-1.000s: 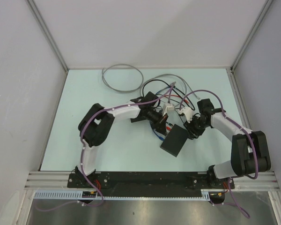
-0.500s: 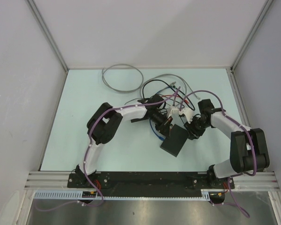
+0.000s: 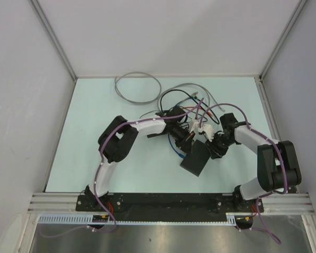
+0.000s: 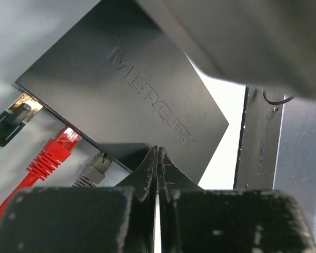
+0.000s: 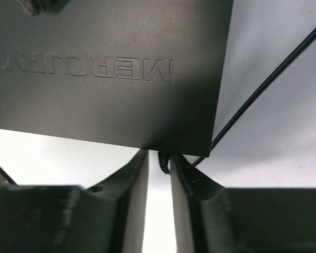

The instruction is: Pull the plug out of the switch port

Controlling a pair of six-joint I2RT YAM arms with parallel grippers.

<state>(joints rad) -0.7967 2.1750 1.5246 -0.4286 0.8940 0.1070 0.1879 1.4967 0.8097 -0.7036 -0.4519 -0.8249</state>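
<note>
Left gripper (image 4: pixel 157 154): pressed together, empty, at switch (image 4: pixel 147 89) port edge beside grey plug (image 4: pixel 92 168), probably lining up. Right gripper (image 5: pixel 159 158): slightly parted at switch's opposite edge, likely steadying.

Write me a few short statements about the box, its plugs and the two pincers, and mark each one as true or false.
1. The black box bears the word MERCURY. True.
2. A red plug sits in the box's edge, between a teal plug and a grey plug. True.
3. The left pincer is wide open. False: it is shut, with nothing in it.
4. The right pincer is far from the box. False: it is at a corner of the box, slightly open, close to a thin black cord.
</note>
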